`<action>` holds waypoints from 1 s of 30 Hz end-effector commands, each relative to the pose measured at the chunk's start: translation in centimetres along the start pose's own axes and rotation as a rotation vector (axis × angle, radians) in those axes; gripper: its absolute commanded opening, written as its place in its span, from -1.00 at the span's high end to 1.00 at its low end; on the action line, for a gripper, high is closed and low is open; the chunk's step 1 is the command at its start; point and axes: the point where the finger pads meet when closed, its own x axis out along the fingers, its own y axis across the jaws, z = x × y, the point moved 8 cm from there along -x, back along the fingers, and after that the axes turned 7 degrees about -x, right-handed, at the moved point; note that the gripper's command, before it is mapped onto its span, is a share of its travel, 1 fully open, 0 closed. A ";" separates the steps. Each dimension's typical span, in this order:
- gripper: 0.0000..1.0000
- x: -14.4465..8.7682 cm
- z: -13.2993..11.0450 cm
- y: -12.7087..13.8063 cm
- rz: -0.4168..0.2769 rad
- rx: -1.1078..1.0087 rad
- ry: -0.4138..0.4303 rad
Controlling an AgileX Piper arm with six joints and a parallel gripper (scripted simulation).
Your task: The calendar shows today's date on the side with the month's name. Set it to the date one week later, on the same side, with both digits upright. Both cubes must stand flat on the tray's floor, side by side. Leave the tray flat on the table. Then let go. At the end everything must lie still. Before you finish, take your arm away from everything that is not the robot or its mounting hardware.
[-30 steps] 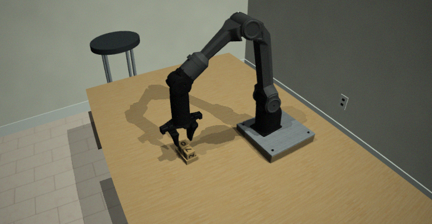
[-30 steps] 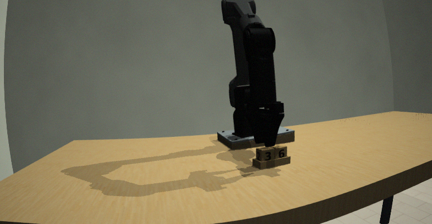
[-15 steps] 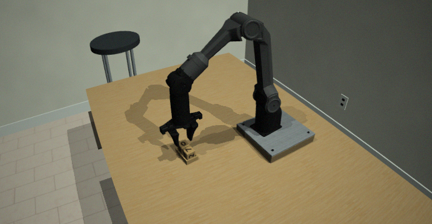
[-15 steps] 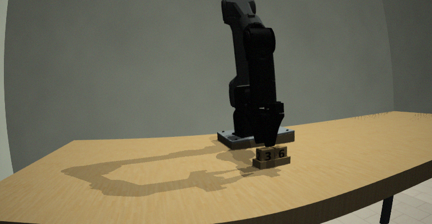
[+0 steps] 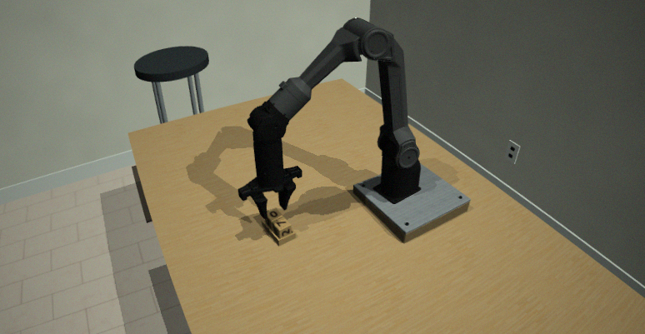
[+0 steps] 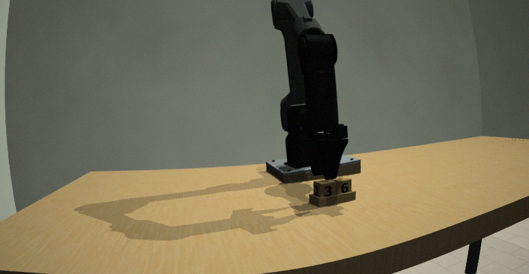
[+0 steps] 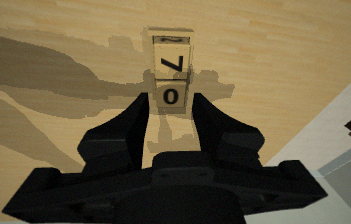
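The wooden calendar tray [image 5: 282, 239] lies flat on the table with two cubes standing side by side in it. One cube [image 5: 273, 216] shows 0 on top and 3 toward the exterior camera [image 6: 324, 188]. The other cube [image 5: 283, 226] shows 7 on top and 6 toward that camera [image 6: 343, 186]. My gripper [image 5: 272, 206] points straight down over the 0-topped cube. In the wrist view its fingers are open, one on each side of that cube [image 7: 170, 95], at about the height of its top. The 7-topped cube [image 7: 169, 57] lies just beyond.
The arm's grey base plate [image 5: 411, 205] stands on the table to the right of the tray. A black stool [image 5: 171, 63] stands on the floor beyond the table's far edge. The table's left edge runs well away from the tray.
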 end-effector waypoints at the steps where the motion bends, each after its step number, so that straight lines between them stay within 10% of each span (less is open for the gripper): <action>1: -0.27 0.0 0.0 0.1 0.000 0.000 0.001; 30: -0.27 2.7 0.0 0.1 0.003 0.000 0.000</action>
